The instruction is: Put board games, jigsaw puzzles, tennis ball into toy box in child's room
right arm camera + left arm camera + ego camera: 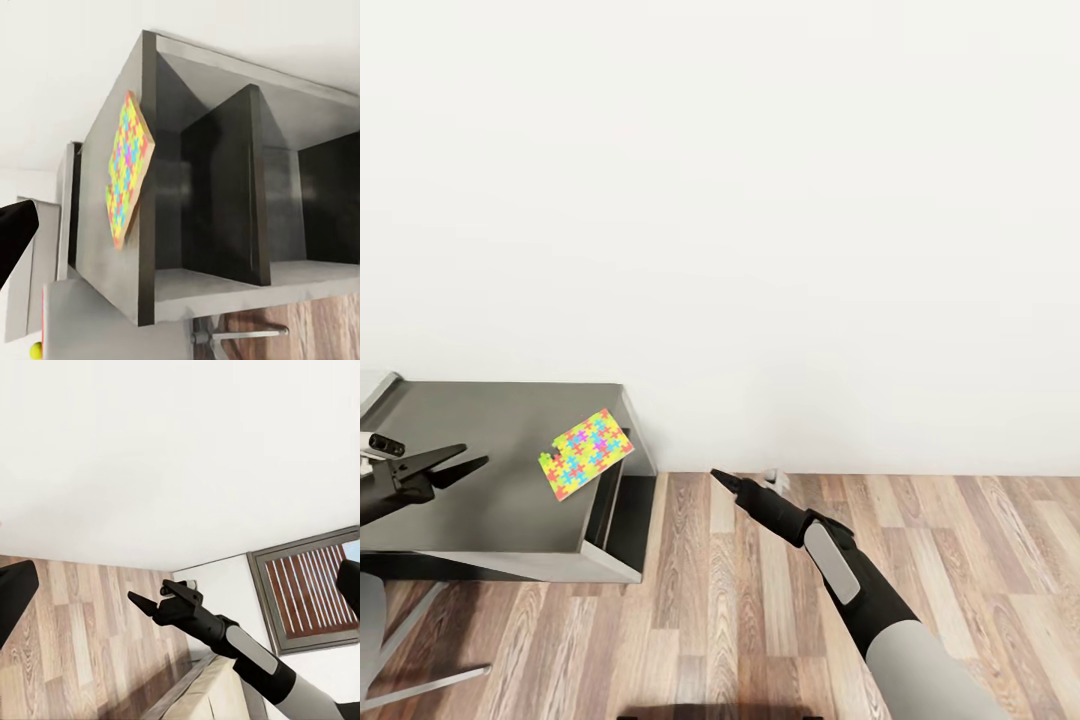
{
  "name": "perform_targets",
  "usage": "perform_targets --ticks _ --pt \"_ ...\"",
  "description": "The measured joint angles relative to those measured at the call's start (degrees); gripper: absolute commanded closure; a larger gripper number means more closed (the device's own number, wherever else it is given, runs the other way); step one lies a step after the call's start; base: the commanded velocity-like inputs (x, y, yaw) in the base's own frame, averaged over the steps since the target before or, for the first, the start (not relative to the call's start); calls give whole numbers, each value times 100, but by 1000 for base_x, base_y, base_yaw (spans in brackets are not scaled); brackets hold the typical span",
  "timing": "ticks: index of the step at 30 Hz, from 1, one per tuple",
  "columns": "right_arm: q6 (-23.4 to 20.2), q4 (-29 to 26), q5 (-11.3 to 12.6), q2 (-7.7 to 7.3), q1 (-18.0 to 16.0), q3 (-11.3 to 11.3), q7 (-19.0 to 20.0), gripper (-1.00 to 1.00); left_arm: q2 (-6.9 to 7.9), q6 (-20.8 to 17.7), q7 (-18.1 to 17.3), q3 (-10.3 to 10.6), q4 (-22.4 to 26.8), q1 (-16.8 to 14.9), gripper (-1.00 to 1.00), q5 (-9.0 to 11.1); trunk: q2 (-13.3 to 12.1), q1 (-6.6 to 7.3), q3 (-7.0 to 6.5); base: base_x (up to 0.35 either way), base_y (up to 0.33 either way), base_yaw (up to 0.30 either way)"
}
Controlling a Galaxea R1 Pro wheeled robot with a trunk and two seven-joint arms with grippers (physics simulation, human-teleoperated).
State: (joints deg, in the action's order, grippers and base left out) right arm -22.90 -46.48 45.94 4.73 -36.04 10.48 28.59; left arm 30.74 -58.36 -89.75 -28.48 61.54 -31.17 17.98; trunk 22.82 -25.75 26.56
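At seven o'clock in the head view sits the table (490,480), its dark-grey lower section, with one jigsaw puzzle (586,453) lying flat near its far right corner, one edge at or just over the rim. Left gripper (460,467) hangs over the table top at about eight o'clock, fingers wide apart, nothing between them; the puzzle lies at its three o'clock, near but not touching. Right gripper (722,479) points over the wooden floor (780,600) at five o'clock, tips spread, empty, apart from the table.

Left wrist view: white wall, floor, the right gripper (150,600) at centre; here its two fingers read as a wide fork, so open. Window (311,589) at three o'clock.

Right wrist view: the table's end (142,187) seen side-on, dividers and shelves beneath, the puzzle (126,169) on its top surface. A small yellow-green spot at seven o'clock may be the tennis ball (35,349); too small to be sure. Toy box unseen.

Judgement: step in hand is picking up this puzzle. It is thin and flat, so pinching from above is poor; better to bring the left fingers to the overhanging edge, one above and one below, and close gently before lifting.
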Motion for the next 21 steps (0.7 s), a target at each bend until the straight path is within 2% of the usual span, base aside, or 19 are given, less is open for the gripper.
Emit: perform_targets --ticks 21 --pt "30 0 -15 0 21 7 50 -100 7 -9 0 0 -1 1 -100 1 0 1 0 14 2 0"
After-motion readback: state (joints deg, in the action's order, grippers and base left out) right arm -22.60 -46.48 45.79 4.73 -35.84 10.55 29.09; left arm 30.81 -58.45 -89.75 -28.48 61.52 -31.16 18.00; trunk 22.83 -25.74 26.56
